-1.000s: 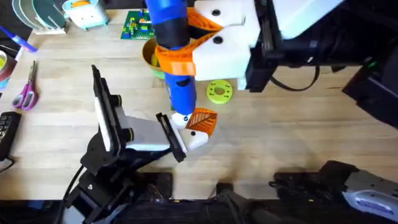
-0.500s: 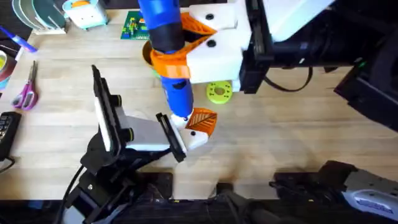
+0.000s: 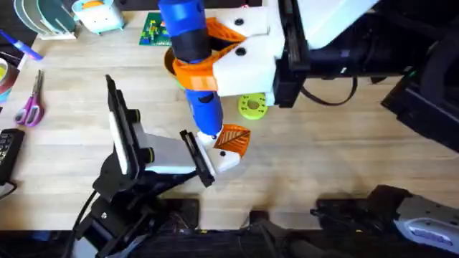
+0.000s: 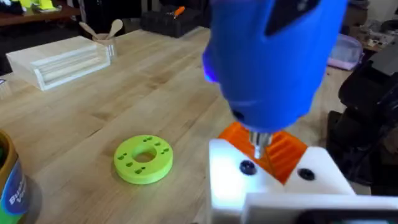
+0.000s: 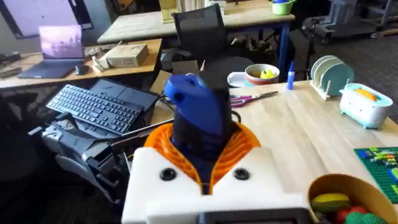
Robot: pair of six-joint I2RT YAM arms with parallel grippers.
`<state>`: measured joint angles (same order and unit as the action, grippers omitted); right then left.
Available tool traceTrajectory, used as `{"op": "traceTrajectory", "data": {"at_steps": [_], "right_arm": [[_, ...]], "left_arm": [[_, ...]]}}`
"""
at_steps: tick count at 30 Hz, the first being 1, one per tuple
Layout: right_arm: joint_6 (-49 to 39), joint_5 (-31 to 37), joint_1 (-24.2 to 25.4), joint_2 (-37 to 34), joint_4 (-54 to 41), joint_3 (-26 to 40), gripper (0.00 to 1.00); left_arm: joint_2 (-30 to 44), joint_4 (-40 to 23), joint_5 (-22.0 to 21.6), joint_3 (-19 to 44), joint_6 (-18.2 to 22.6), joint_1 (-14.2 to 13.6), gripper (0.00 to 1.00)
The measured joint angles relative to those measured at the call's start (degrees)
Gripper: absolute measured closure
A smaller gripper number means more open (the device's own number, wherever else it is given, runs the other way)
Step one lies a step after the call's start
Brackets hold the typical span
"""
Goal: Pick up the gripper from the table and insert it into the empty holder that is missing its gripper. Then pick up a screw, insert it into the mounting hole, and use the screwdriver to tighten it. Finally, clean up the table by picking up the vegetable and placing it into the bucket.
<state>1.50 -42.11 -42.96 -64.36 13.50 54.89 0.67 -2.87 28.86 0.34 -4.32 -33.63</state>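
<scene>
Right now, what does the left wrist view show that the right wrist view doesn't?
The left wrist view has the metal bit coming down onto the white holder between two dark screw holes, the orange gripper seated behind it, the lime-green disc on the table and the can's edge. The right wrist view has the right hand clamped around the barrel, a keyboard and a bowl of toy produce. Both show the blue screwdriver.

One blue screwdriver (image 3: 192, 64), one lime-green disc (image 3: 252, 106), one pair of scissors (image 3: 31, 104).
</scene>
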Motion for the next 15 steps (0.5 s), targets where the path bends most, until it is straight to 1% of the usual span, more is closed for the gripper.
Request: {"op": "traceTrajectory", "data": {"at_steps": [15], "right_arm": [[-0.44, 0.02, 0.0, -0.04, -0.22, 0.0, 0.976]], "left_arm": [[0.0, 0.0, 0.0, 0.0, 0.0, 0.01, 0.995]]}}
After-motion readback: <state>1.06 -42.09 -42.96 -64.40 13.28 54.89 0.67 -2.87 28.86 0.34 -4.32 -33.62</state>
